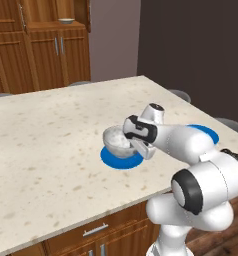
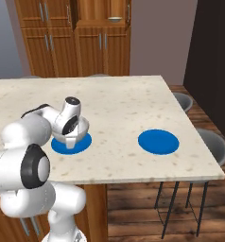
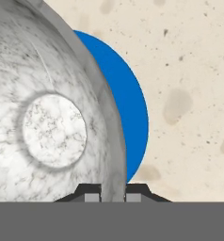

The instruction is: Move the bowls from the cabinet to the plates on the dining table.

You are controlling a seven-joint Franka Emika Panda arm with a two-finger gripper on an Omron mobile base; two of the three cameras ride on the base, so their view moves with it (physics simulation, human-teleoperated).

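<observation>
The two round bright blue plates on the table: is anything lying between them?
No. In the right base view, only bare speckled stone tabletop lies between the blue plate under the grey-white marbled bowl and the other blue plate.

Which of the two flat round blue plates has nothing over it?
The flat round blue plate nearer the table's chair-side end: bare. The other blue plate has the grey-white marbled bowl over it, the gripper shut on the bowl's rim.
</observation>
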